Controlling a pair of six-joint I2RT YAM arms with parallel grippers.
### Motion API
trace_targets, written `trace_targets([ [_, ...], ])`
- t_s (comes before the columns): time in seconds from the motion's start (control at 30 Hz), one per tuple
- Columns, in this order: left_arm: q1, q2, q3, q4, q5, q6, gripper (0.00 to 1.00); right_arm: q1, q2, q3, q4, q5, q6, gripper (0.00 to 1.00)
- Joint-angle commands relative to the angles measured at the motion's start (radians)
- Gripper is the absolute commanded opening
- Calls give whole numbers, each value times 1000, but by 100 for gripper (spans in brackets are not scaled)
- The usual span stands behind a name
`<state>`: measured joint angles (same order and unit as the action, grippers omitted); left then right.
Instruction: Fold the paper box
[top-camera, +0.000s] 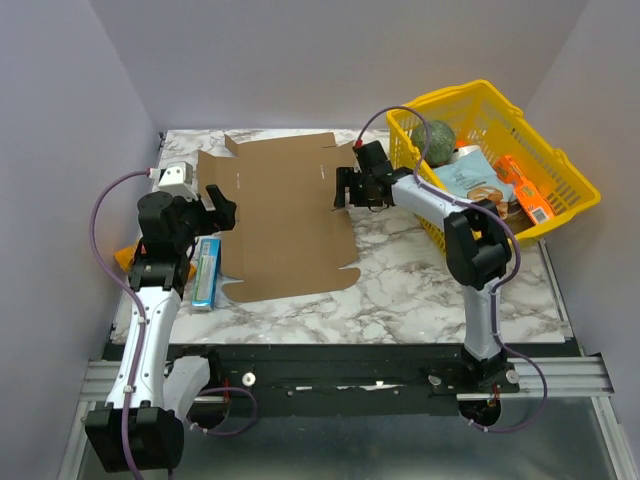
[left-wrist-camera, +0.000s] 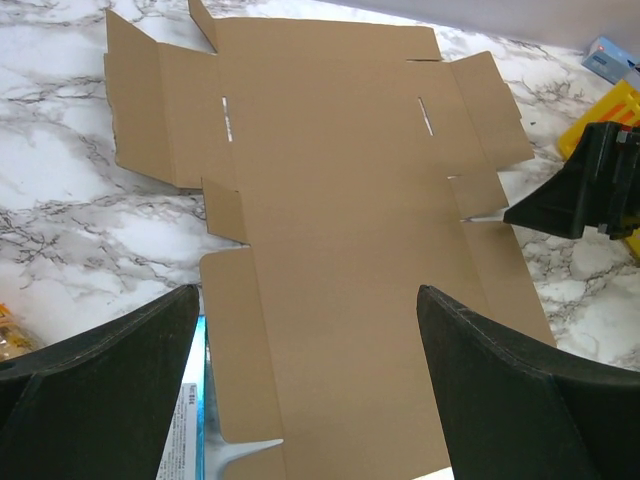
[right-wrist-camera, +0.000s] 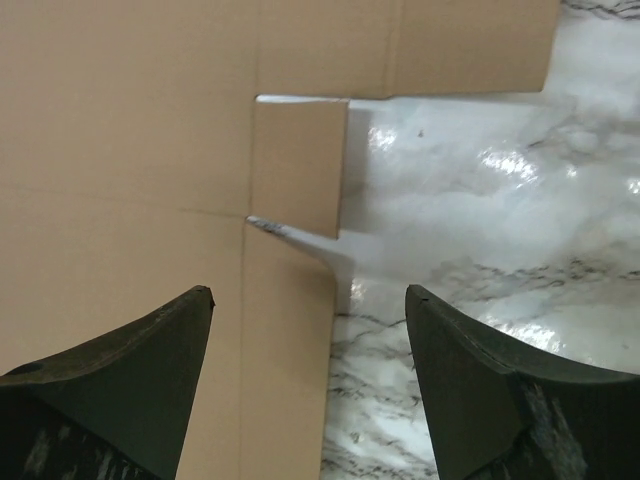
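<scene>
The paper box is a flat brown cardboard sheet with flaps and tabs, lying unfolded on the marble table. My left gripper is open and empty at the sheet's left edge. In the left wrist view the sheet spreads out ahead of the open left gripper, which hovers over its near left flap. My right gripper is open and empty at the sheet's right edge. In the right wrist view the right gripper straddles the edge of a side flap, just below a small tab.
A yellow plastic basket with groceries stands at the right rear, close behind the right arm. A small blue-green carton lies by the sheet's left edge. An orange object lies at the table's left edge.
</scene>
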<state>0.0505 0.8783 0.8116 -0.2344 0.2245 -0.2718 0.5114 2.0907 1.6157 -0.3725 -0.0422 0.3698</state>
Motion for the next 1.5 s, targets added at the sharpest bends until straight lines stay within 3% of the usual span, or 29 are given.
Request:
trace_targets([
  [0.0, 8, 14, 12, 10, 45, -15, 99, -16, 58, 72, -14, 30, -8, 85],
  [0.43, 12, 24, 9, 18, 61, -4, 99, -27, 216, 211, -5, -97, -5, 81],
  [0.63, 12, 34, 9, 20, 64, -3, 99, -27, 239, 216, 18, -143, -5, 73],
  [0.83, 14, 36, 9, 21, 65, -1, 99, -27, 238, 204, 70, -192, 3, 55],
  [0.97, 12, 44, 9, 20, 64, 0, 99, -27, 220, 168, 121, -209, 12, 26],
  [1.13, 17, 51, 12, 20, 64, -3, 99, -27, 154, 116, 168, -258, -14, 3],
  [1.47, 43, 28, 31, 20, 61, -9, 99, -27, -214, -134, 297, -311, -65, 1],
])
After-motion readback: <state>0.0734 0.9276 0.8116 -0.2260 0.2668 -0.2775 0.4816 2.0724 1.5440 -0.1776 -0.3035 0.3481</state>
